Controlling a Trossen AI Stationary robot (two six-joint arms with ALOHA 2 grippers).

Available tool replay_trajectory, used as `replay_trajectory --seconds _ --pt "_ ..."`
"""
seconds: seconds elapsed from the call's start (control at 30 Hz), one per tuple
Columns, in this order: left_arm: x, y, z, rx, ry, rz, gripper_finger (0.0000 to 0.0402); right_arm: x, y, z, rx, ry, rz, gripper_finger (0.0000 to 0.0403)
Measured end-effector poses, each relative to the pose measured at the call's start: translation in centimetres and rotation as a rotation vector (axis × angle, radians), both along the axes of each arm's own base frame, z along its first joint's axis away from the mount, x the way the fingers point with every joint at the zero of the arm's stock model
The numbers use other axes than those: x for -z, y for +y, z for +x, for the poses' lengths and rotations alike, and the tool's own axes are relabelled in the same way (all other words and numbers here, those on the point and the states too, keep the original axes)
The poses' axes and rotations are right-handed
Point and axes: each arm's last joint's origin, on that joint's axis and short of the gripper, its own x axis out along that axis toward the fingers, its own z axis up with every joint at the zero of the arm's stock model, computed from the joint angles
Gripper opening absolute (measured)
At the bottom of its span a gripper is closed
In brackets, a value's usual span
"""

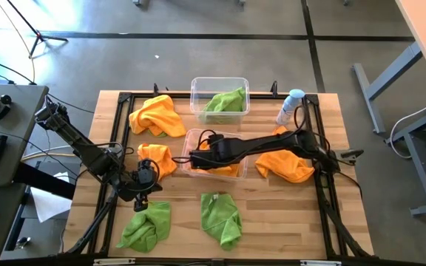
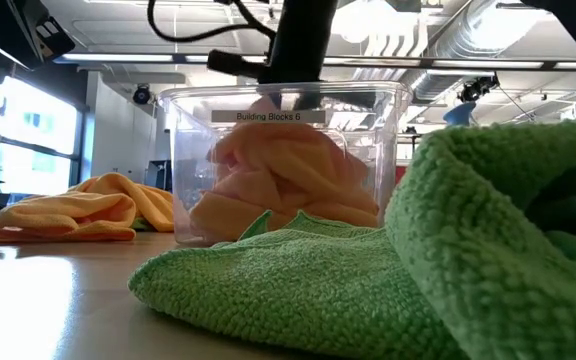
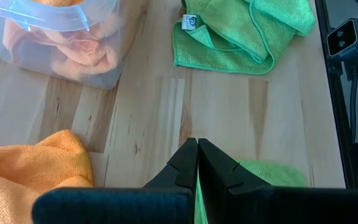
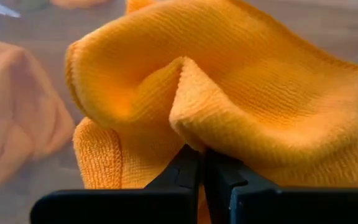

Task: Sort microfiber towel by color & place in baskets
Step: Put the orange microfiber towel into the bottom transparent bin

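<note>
- Orange microfiber towel (image 4: 229,93) was pinched in our right hand (image 4: 202,163), which hung over the middle basket (image 1: 188,140) on the desk (image 1: 272,214).
- That basket already held orange cloths; the far basket (image 1: 197,90) behind it held a green towel (image 1: 226,101).
- Our left hand (image 3: 197,163) hovered fully closed and empty, left of the middle basket, just above a green towel (image 1: 145,226).
- More orange and green towels lay around the middle basket.

The pale wooden worktop (image 1: 265,214) carries two clear baskets (image 1: 220,94), orange towels (image 1: 156,117) and green towels (image 1: 221,219) lying loose, and a spray bottle (image 1: 290,107) near its far edge.
</note>
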Motion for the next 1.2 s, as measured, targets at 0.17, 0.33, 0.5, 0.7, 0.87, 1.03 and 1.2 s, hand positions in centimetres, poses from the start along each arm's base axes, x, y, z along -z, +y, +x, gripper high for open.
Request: replay_trajectory --seconds 0.17,0.33,0.5,0.7,0.87,1.03,1.2 --pt "0.0 0.0 0.0 -0.001 -0.001 0.001 0.0 1.6 -0.4 0.5 0.018 0.036 0.04 0.0009" --pt "0.0 0.0 0.0 -0.003 -0.002 0.003 0.0 3.8 -1.3 1.0 0.03 0.089 0.095 0.0009" --pt "0.0 0.0 0.0 -0.003 -0.003 0.003 0.0 5.1 -1.6 1.4 0.036 0.118 0.126 0.0009" --pt "0.0 0.0 0.0 -0.004 -0.004 0.003 0.0 5.6 -1.8 1.5 0.032 0.136 0.143 0.0009" --pt "0.0 0.0 0.0 -0.004 -0.004 0.004 0.0 4.5 -1.6 1.1 -0.011 0.136 0.113 0.0009" --pt "0.0 0.0 0.0 -0.004 -0.004 0.004 0.0 1.6 -0.9 0.1 -0.03 0.093 0.103 0.0011" --pt "0.0 0.0 0.0 -0.004 -0.004 0.004 0.0 -0.9 0.1 -1.3 -0.026 0.078 0.027 0.0037"
